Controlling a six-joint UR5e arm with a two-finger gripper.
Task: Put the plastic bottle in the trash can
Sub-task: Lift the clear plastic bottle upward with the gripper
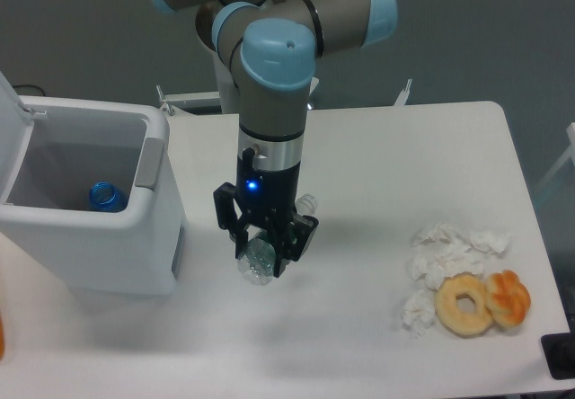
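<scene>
White counter (359, 147) seen; plastic bottle (260, 262) clamped in end effector (263, 257), apparently lifted. Carry step judged underway. Next: bottle to be swung left over open trash can (99, 237), then released.

no readable text, brand, number or sign anywhere in view. plastic bottle (260, 261) in the tool (263, 253): label too small to make out. trash can (99, 228): plain white walls, no markings legible. arm housing: a blue light only.
</scene>
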